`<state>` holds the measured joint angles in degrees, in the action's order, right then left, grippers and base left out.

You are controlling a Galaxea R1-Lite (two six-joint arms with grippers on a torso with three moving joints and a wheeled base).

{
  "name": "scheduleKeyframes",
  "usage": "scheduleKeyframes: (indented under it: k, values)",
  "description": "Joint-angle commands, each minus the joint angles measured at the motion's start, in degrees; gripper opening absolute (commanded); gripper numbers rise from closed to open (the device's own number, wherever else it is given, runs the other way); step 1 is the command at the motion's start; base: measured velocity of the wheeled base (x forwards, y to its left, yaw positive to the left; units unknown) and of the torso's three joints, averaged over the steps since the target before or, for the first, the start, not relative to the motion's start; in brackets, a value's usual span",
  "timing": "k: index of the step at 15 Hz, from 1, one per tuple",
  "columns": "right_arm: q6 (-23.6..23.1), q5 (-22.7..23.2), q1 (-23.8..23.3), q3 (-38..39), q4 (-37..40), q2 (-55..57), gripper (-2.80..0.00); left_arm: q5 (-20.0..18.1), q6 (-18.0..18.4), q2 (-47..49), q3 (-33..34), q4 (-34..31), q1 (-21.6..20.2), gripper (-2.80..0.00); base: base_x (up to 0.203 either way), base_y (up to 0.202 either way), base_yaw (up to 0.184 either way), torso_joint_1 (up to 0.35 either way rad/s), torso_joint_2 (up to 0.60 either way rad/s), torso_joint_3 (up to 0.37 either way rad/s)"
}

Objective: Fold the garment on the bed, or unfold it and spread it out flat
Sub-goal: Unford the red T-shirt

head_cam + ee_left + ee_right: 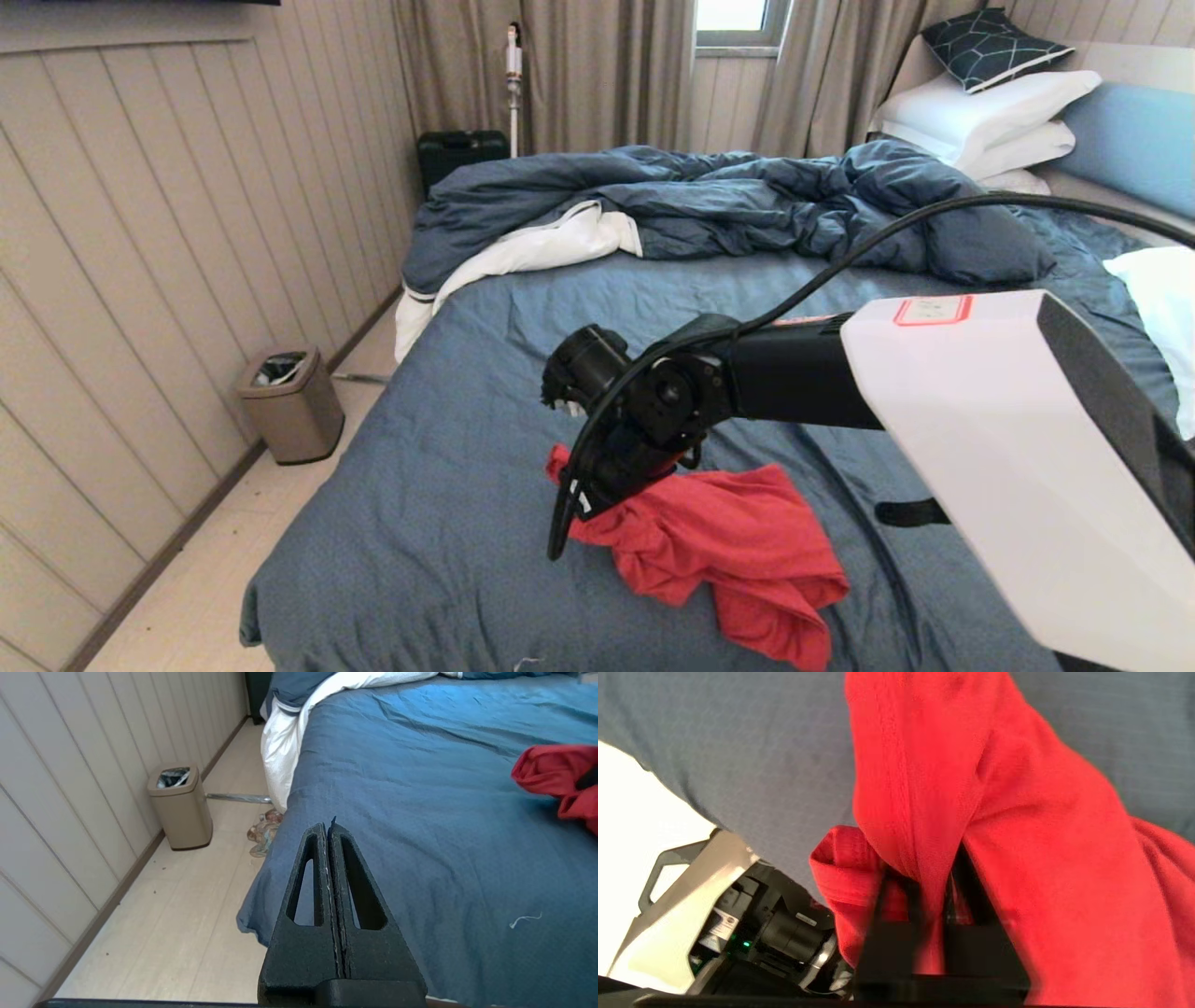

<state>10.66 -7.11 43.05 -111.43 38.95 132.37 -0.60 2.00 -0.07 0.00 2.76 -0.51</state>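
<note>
The garment (728,541) is a red T-shirt lying crumpled on the blue-grey sheet of the bed (467,373), near its foot; its chest print is hidden. My right arm reaches in from the right, and my right gripper (597,485) is at the shirt's left end. In the right wrist view the right gripper (931,877) is shut on a bunched fold of the garment (1017,812), which drapes over the fingers. My left gripper (328,828) is shut with nothing in it, hanging over the bed's (420,826) left edge, apart from the garment (551,772). It is outside the head view.
A rumpled dark blue duvet (709,201) with white lining fills the far half of the bed, and white pillows (990,117) are stacked at the headboard. A beige bin (291,403) stands on the floor by the panelled wall. A black case (457,154) sits in the far corner.
</note>
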Motion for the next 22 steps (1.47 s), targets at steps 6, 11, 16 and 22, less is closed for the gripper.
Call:
scheduleKeyframes:
  k: [6, 11, 16, 22]
  values:
    - [-0.19, -1.42, 1.29, -0.10, -0.14, -0.04, 0.00, -0.02, -0.07, 0.07, 0.00, 0.15, -0.02, -2.80, 0.000, 0.000, 0.000, 0.000, 0.00, 0.000]
    - [-0.11, -1.42, 2.69, -0.19, -0.49, 1.17, 0.00, -0.02, -0.07, 0.07, 0.00, 0.15, -0.02, -2.80, 0.000, 0.000, 0.000, 0.000, 0.00, 0.000]
    - [-0.11, -2.65, 3.79, -0.46, -0.66, 3.37, -2.80, -0.02, -0.07, 0.07, 0.00, 0.02, -0.02, -2.80, 0.000, 0.000, 0.000, 0.000, 0.00, 0.000]
    - [-0.01, -2.99, 3.09, -0.45, -0.63, 2.02, -2.80, -0.11, 0.11, 0.07, 0.00, -0.29, -0.02, -2.80, 0.000, 0.000, 0.000, 0.000, 0.00, 0.000]
